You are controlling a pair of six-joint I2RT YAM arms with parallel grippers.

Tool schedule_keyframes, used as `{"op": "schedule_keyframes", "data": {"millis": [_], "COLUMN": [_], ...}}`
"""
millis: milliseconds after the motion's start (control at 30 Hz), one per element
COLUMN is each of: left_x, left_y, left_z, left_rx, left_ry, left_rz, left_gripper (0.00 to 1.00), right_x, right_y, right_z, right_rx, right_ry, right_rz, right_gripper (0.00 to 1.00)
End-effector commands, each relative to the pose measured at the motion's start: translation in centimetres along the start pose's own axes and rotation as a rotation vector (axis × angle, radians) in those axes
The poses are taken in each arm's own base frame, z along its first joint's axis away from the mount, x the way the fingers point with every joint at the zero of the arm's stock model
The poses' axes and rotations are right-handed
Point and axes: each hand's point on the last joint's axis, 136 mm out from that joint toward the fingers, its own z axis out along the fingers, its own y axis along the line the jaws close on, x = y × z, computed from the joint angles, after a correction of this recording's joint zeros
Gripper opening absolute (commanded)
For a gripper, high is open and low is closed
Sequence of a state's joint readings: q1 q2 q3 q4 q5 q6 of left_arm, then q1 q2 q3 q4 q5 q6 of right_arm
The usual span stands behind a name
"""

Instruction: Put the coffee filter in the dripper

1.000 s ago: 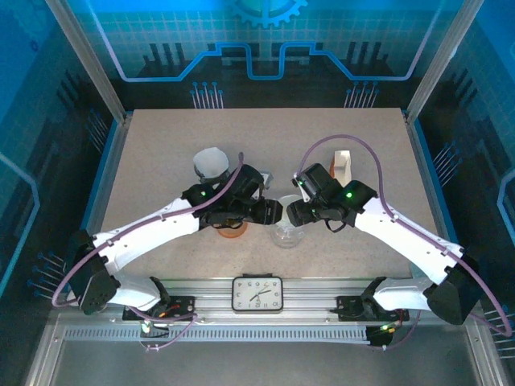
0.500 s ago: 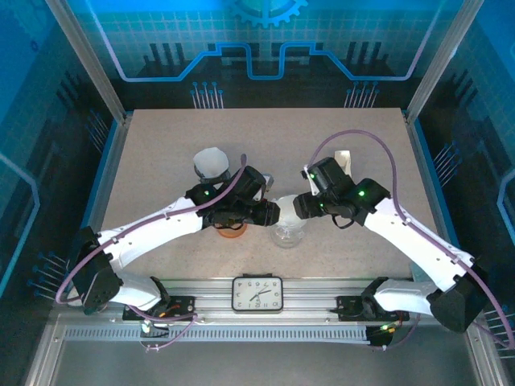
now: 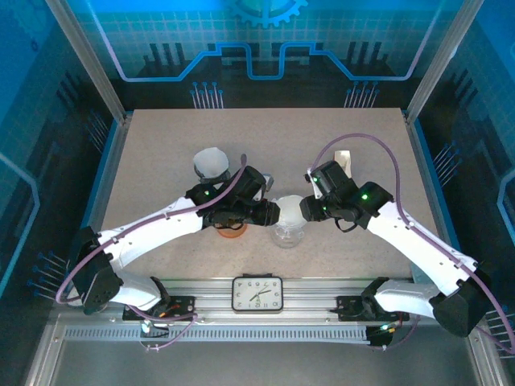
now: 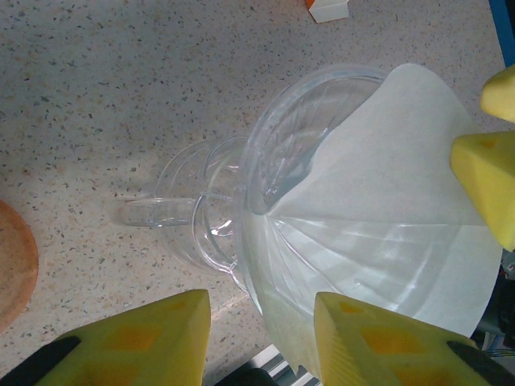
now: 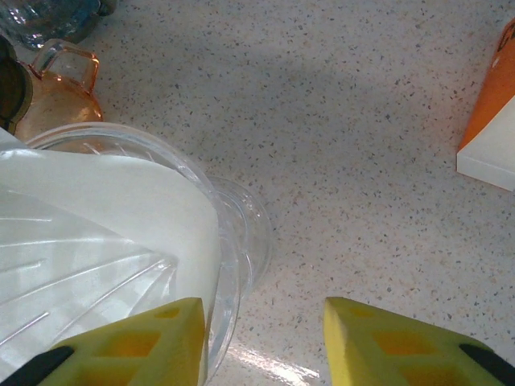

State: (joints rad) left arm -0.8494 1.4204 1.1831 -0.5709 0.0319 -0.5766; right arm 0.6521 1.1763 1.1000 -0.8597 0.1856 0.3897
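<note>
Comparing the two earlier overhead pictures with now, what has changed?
The right gripper drew back to the right, away from the dripper. The left gripper held its place. The paper filter still rests tilted across the dripper. The dripper, the orange cup and the box did not move.
</note>
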Motion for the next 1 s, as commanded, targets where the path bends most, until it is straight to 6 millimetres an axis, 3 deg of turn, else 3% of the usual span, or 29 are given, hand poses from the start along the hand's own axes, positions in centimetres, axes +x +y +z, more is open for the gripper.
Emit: {"op": "schedule_keyframes", "data": {"millis": [0,67,167,267,600,767,967], "left_x": [0.5,0.5,0.6,0.5,0.6,0.1,-3.2], "left_y": [0.0,0.0,-0.1,0.0,0.0,-0.2,-0.1], "left_z": [0.1,0.1,0.1,0.1,0.1,-0.2,-3.5], "left_rx": [-0.002,-0.002,-0.001,0.000,0.001,0.016,0.077], "left_ry": [0.018,0.017,0.019,0.015,0.015,0.004,-0.094], "left_rz": [0.009,0.008,0.007,0.005,0.003,-0.005,-0.020], "left_gripper": [0.40,0.40,0.40,0.40,0.41,0.44,0.53], "right_x": [-0.1,-0.3,-1.0,-1.4,1.5,1.9,1.4], "right_y": [-0.4,-0.3,0.4,1.2,1.8,1.7,1.8], "right_z": [0.4,0.4,-0.1,-0.4,0.0,0.3,0.3], "right_rx": [0.011,0.008,-0.028,-0.073,-0.089,-0.086,-0.086], "right_ry": [-0.001,-0.008,-0.041,-0.061,0.013,0.018,0.005], "right_rz": [0.021,0.020,0.015,0.006,-0.003,0.005,0.003], "right_gripper": [0.43,0.46,0.60,0.65,0.67,0.67,0.67]}}
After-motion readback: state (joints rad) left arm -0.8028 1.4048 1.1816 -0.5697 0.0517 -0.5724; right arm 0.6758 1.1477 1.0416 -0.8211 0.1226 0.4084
